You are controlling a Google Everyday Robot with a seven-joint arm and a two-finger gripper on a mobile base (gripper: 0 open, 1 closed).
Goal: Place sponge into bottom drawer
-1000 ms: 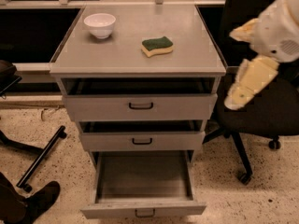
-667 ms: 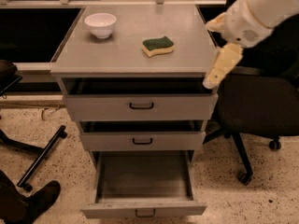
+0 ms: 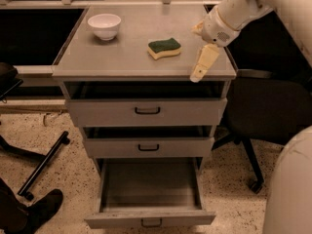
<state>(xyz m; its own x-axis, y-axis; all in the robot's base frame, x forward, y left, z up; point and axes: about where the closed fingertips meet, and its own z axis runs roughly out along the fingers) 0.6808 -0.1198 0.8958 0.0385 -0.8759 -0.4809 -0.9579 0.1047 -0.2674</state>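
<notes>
Grey wood-look three-drawer cabinet (image 3: 122, 62) with a robot arm reaching in from the right.
A round white ceramic bowl (image 3: 104, 25) sits back left on the top; the wavy-edged pale yellow sponge with a dark green scouring layer (image 3: 164, 48) lies near the middle, green side up; below, the deep grey bottom drawer (image 3: 150, 219) stands pulled out; the pale two-finger gripper (image 3: 196, 52) hangs over the right edge, fingers apart, holding nothing.
</notes>
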